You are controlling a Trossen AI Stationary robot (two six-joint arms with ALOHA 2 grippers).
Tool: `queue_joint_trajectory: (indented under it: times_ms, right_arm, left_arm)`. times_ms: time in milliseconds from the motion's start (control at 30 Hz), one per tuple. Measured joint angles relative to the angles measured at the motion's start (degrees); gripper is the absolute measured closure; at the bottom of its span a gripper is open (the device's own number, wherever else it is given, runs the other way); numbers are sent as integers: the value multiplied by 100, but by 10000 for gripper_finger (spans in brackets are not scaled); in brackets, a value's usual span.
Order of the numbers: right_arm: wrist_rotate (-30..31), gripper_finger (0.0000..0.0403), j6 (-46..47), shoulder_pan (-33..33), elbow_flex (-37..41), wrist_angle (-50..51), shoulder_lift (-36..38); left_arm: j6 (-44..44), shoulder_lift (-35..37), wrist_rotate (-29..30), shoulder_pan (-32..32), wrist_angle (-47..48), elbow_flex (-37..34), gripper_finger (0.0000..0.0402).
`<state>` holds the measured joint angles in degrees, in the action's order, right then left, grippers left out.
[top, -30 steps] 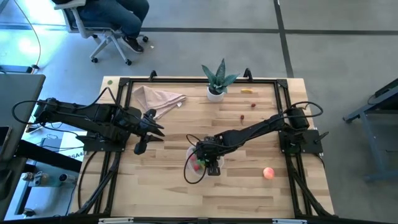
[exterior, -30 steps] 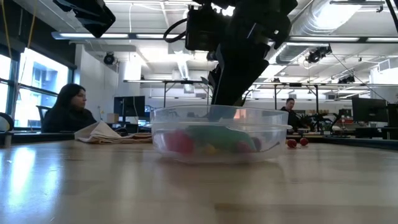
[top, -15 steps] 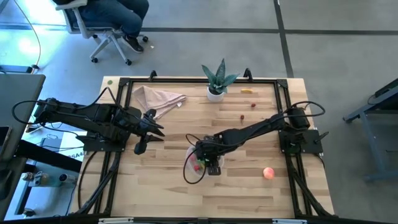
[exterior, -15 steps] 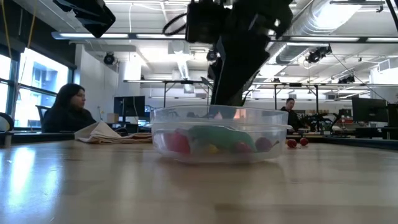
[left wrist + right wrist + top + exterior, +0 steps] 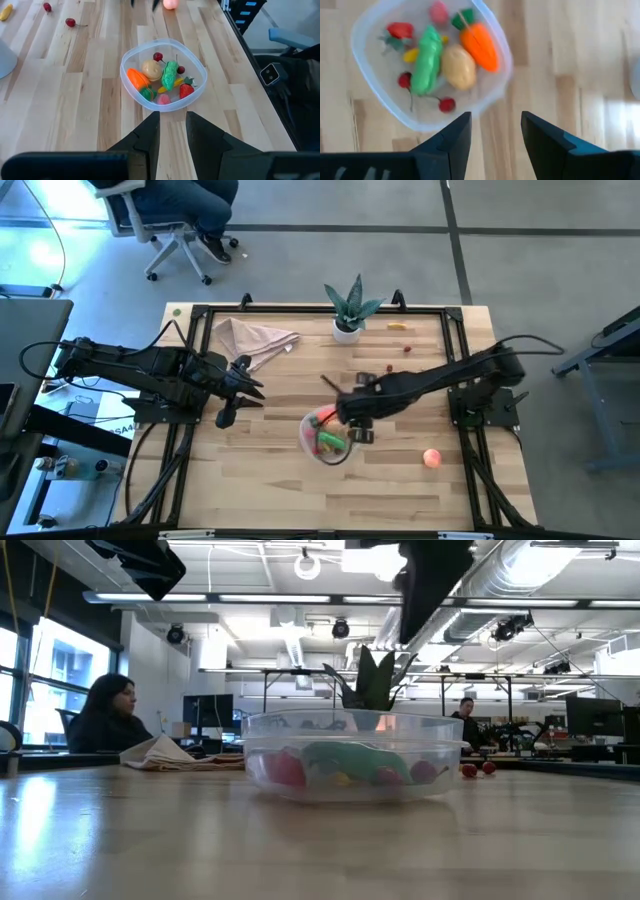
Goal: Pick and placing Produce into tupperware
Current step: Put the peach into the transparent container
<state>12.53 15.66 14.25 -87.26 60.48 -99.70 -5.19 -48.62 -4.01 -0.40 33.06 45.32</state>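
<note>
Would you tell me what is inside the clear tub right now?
The tub holds a carrot, a cucumber, a tan potato, a strawberry and cherries; anything beneath them is hidden.

Almost no readable text anywhere: apart from "SA4" on the equipment at the table's left edge, no label, brand, number or sign shows on the table, the tub, the arms or in the room behind.
</note>
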Motion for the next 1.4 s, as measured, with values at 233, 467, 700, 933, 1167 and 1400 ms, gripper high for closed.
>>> queue_joint_trajectory:
  times_ms: [233,467,700,933,1167,1400]
  right_arm:
    - [-142,237,1791,360,1191,217,1358]
    - [-1019,237,4736,1096,2497,236,2673]
    - [-1623,237,7361,2021,3524,248,3498]
    - [-1696,237,8739,2569,4075,233,3757]
    - [-1410,237,8955,2831,4360,84,3746]
    - [-1486,237,8884,2858,4470,65,3744]
  left_arm:
    - [0,0,-1,0,0,0,318]
    - [-2,-2,0,0,1,0,318]
    - [-1,-1,0,1,2,0,318]
    - [-2,-2,0,0,2,0,318]
    - [-1,0,-1,0,2,0,318]
    - [-1,-1,-1,1,2,0,318]
